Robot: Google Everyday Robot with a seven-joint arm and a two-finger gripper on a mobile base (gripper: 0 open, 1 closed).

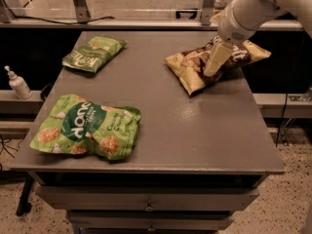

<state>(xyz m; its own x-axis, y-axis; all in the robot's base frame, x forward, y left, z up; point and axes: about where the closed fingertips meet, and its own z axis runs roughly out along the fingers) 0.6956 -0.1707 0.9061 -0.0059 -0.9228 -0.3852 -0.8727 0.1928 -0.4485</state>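
My gripper (213, 67) hangs at the end of the white arm coming in from the upper right, its cream fingers pointing down onto a brown and cream snack bag (195, 67) at the table's back right. The fingers cover the middle of that bag. A large green snack bag (87, 128) lies at the front left of the grey table (195, 130). A smaller green bag (92, 53) lies at the back left.
A small white pump bottle (17, 82) stands on a lower shelf left of the table. Drawers (146, 204) sit under the tabletop. A rail with metal posts (78, 1) runs behind the table.
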